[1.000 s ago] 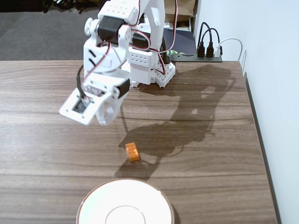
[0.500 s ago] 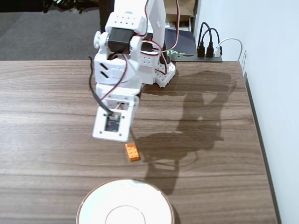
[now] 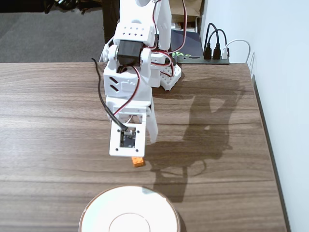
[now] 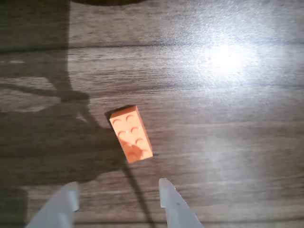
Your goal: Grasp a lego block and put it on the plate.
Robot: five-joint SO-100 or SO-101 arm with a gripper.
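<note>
Orange lego block [image 4: 131, 133] flat on table; white plate [image 3: 96, 208] nearby

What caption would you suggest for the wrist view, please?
Open end effector poised above an orange lego block on the wooden table.

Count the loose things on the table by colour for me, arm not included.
Orange: 1, the lego block, lying on the wood.
White: 1, the plate at the near edge in the fixed view.
Total: 2.
</note>
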